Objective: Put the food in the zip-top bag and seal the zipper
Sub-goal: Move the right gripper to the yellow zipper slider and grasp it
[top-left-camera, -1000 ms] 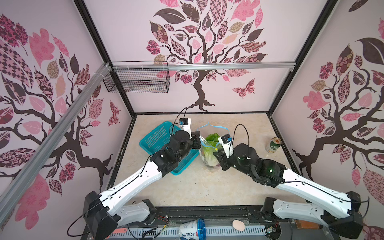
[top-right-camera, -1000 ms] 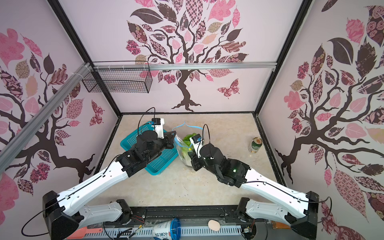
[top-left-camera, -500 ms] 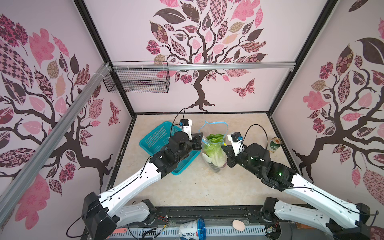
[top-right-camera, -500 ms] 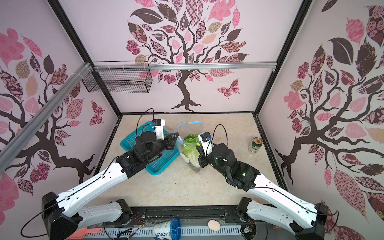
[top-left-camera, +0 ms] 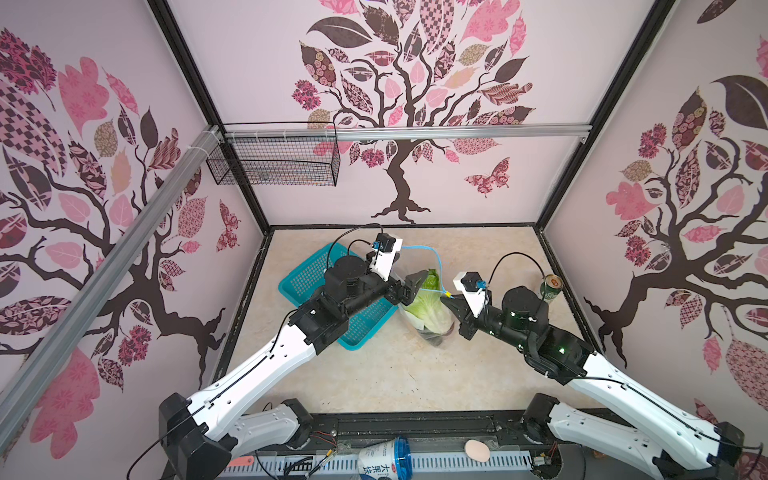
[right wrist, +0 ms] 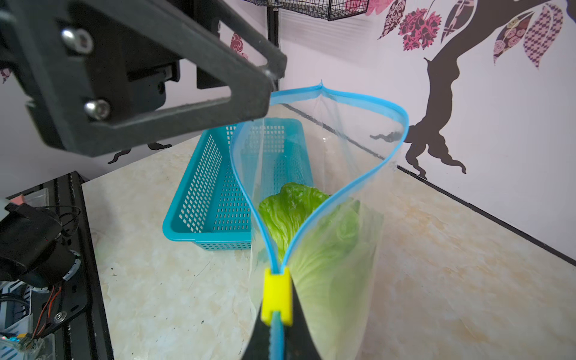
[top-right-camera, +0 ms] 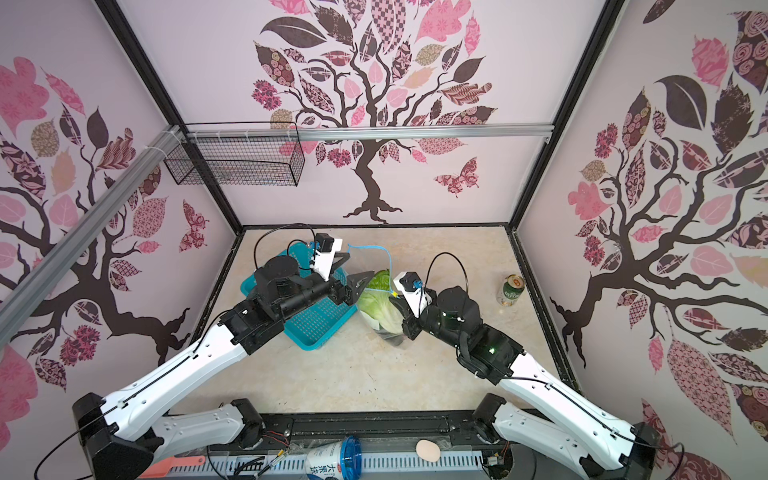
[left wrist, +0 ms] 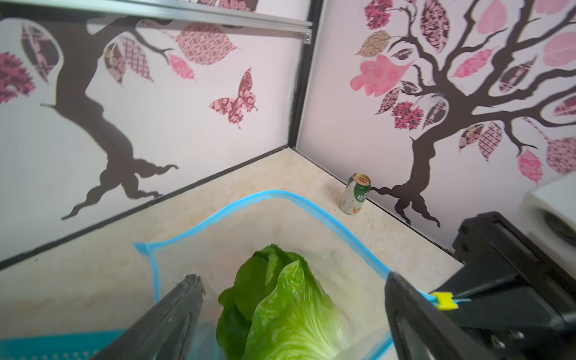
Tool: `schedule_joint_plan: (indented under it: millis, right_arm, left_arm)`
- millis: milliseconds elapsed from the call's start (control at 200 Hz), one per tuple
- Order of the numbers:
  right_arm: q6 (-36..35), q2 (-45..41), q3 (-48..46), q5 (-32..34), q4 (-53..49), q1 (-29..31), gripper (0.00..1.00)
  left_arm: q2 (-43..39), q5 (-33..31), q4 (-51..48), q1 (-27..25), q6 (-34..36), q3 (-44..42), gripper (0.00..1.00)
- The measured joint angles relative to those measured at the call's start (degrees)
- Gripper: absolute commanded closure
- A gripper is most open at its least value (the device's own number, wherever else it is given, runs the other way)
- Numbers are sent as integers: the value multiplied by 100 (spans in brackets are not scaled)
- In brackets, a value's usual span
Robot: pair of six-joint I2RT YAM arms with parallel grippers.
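The zip-top bag stands upright mid-table with its mouth wide open. Food sits inside: a green lettuce over a dark item at the bottom. The light-blue zipper loops round the mouth. My right gripper is shut on the zipper strip just behind the yellow slider. My left gripper is open above the mouth, its fingers to either side of the lettuce and holding nothing.
A teal perforated basket lies left of the bag, under my left arm. A green can stands by the right wall. A wire basket hangs at the back left. An egg-shaped object rests on the front rail.
My left gripper has opened wide over the bag. My right gripper has closed on the zipper end and pulled to the right, drawing the mouth out.
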Motion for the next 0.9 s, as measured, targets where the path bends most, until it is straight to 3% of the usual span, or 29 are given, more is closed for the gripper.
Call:
schedule_joint_plan:
  millis: [225,400,605,900]
  right_arm:
    - [-125,162,7,-627,33,-249,100]
    - [-101,350,76,-1165,-11,-638,100]
    - [-103,503,332,-1453,-140,-643,100]
    - [-101,562,350,-1735,-245,-647,100]
  left_arm:
    - [374,1757,-457,291,1064,619,21]
    - [651,2553,-894,289,1480,1027,33]
    - [822,2876,-1204,269,1587,1029,38]
    - [1071,2594,-1646,-92,1858,1093,34]
